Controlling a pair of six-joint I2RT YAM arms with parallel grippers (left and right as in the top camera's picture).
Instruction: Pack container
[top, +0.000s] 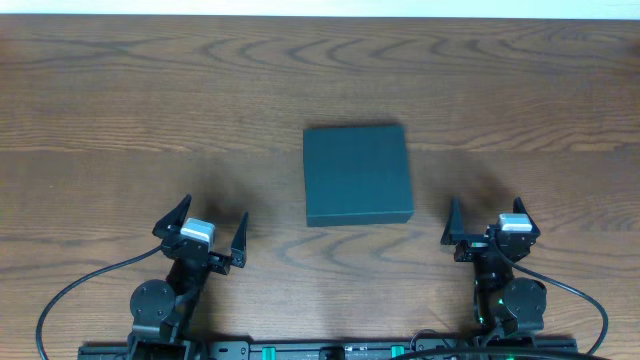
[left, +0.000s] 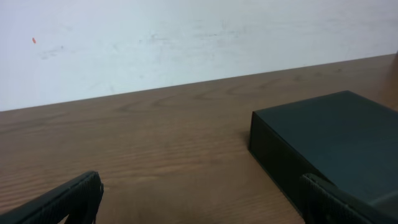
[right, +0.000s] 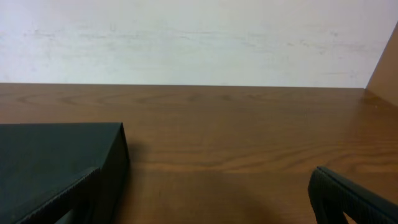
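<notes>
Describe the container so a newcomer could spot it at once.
On the wide wooden table, look between the left gripper and right gripper, slightly farther back. The container sits there, lid closed. Unlike the black, forked grippers, it is a flat-topped, matte dark teal box.

Brown wood-grain table (top: 150, 100) — white wall (left: 186, 37) beyond.

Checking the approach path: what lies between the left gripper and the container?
Nothing but bare wooden table separates the left gripper from the container; the overhead view shows it, and the left wrist view agrees.
</notes>
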